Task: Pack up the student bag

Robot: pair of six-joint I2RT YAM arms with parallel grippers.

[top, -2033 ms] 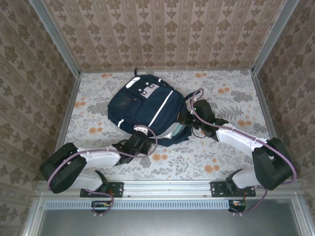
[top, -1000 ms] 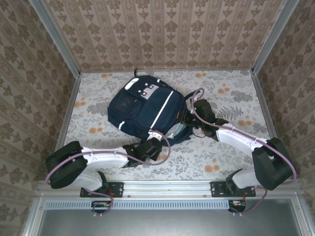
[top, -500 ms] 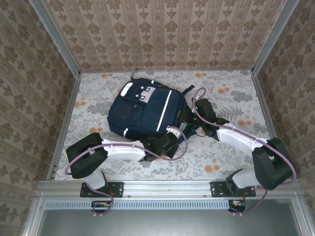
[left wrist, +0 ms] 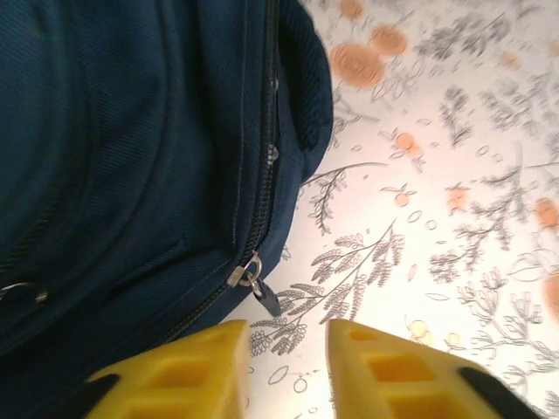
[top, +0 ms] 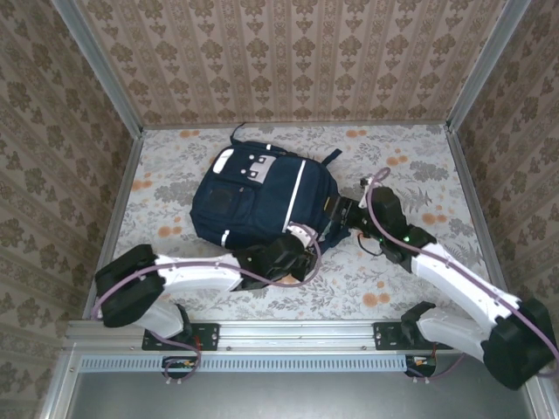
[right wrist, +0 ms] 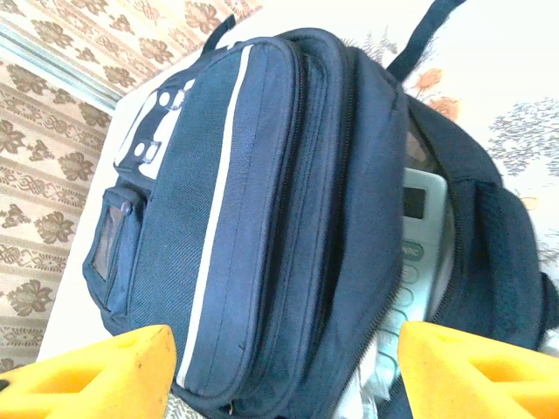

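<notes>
The bag (top: 258, 196) lies flat on the floral surface (top: 410, 279), left of centre and toward the far wall, front pocket up and carry handle pointing far. I read the left tool (left wrist: 286, 349) as partly open: its two yellow fingers (left wrist: 188, 371) stand a narrow gap apart with only the surface showing between them, and they have hold of nothing. A zip pull (left wrist: 264, 295) hangs off the bag's edge just beyond that gap, not touching either finger. In the overhead view this tool sits at the bag's near right corner. The right tool (right wrist: 284, 349) is wide open and grips nothing. It sits at the bag's right side, facing left across it, with the bag beyond its spread fingers (right wrist: 96, 375). From that wrist view I see the main compartment gaping on the right, with a pale keypad device (right wrist: 419, 236) lying inside it. A white stripe (right wrist: 218, 201) runs along the front panel.
</notes>
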